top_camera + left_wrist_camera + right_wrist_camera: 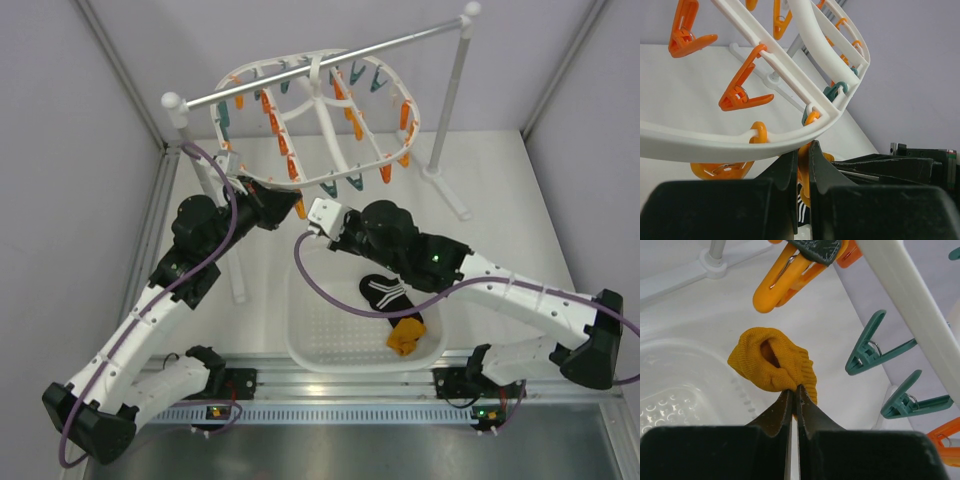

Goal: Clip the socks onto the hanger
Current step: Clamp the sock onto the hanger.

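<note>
left gripper (803, 150): jaws narrow, nipped on an orange clothespin (804, 172) that hangs from the near rim of the hanger (715, 142). fingertips sit just under that rim, almost no gap above them.

right gripper (794, 389): jaws pressed together on the cuff edge of a mustard sock (772, 362). the sock bunches past the tips, its mouth facing the wrist camera. it hangs just below the pinched pin, not touching it.

teal clothespins (875, 345) dangle to the right of the sock, near but apart.

from overhead, both wrists crowd the hanger's near edge, close beside each other. the hanger hangs tilted from the silver rod (330, 62).

basket (300, 345) sits under the right arm, with a black striped sock (385, 292) and a second mustard sock (405, 335) inside, near its right wall.

bare table (500, 200) to the right of the hanger.
</note>
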`<state>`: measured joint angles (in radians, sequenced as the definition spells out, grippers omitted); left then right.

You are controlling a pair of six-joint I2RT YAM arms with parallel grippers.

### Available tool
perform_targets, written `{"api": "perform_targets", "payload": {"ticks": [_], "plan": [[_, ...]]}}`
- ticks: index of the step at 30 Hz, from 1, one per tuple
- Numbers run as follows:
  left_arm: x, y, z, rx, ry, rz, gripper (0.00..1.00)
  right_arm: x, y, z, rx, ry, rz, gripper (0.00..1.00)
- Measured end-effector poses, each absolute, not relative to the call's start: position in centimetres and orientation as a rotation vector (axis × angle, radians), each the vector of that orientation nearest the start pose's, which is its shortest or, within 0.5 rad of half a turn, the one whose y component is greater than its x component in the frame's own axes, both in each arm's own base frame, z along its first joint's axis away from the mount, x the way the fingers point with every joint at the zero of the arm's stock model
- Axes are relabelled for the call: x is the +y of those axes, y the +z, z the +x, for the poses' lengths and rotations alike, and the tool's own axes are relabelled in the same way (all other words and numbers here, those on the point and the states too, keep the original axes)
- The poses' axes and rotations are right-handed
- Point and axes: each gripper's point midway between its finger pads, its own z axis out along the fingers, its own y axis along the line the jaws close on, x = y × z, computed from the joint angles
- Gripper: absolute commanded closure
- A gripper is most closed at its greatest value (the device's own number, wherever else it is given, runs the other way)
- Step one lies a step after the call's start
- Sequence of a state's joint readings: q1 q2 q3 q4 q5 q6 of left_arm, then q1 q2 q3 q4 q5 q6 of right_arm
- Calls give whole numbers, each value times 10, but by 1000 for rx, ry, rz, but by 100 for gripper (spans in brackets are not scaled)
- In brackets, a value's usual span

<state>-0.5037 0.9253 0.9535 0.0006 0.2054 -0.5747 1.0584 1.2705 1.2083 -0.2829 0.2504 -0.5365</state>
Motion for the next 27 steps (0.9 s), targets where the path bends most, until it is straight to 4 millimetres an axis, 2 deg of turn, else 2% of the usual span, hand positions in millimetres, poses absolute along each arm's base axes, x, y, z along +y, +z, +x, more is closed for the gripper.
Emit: {"api": "perform_targets", "payload": {"ticks": [4,27], "plan": [[-218,363,275,1628,-1002,115,100,326,304,256,1463,136,-1210,100],[-220,361,277,1637,-1015,105,100,337,307,258,1519,174,-1192,100]]}}
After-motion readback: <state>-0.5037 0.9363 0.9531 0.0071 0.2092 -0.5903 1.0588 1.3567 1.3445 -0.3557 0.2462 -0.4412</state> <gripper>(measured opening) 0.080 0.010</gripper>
